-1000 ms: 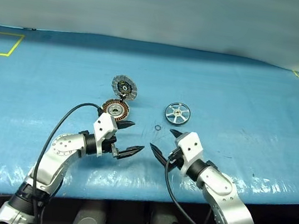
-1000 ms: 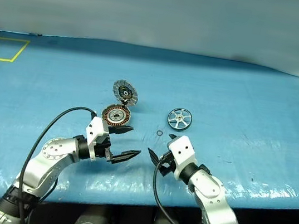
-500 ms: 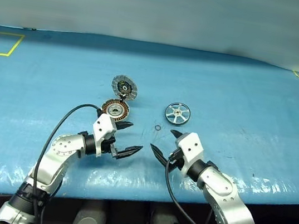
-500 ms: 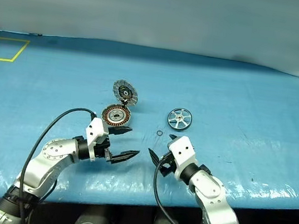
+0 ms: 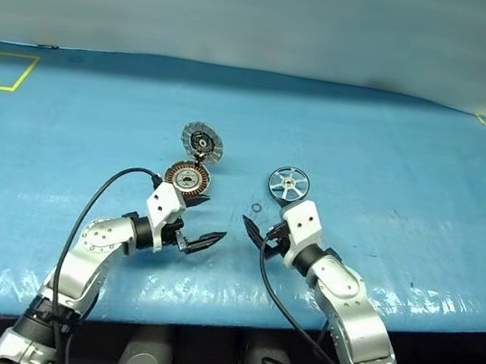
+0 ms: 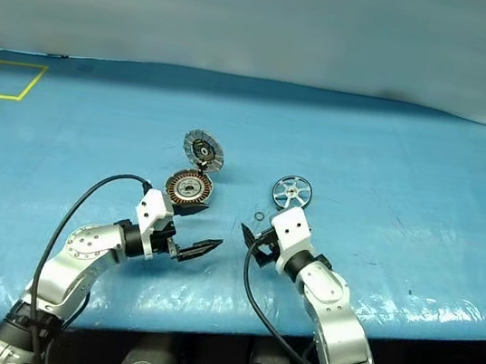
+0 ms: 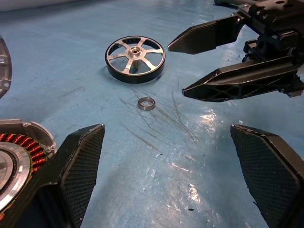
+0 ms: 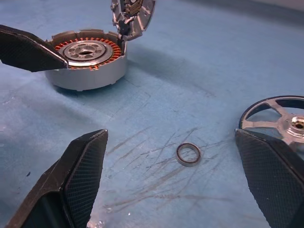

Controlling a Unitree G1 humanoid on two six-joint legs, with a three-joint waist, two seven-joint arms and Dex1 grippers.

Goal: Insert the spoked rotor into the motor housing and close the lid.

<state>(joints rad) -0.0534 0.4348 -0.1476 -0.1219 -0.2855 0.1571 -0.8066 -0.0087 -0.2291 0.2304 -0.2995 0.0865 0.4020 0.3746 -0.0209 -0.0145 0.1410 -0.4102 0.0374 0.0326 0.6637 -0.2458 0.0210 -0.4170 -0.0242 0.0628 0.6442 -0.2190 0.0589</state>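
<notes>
The spoked rotor [image 5: 288, 185] lies flat on the blue table [image 5: 391, 168], just beyond the right gripper [image 5: 265, 226], whose 2 fingers stand wide apart with nothing between them. A small dark ring [image 5: 256, 208] sits between the grippers. To the left, the motor housing [image 5: 187, 176] rests (copper windings showing) with the lid [image 5: 202, 141] tilted up behind it. The left gripper [image 5: 203, 220] is also spread and empty, beside the housing.
</notes>
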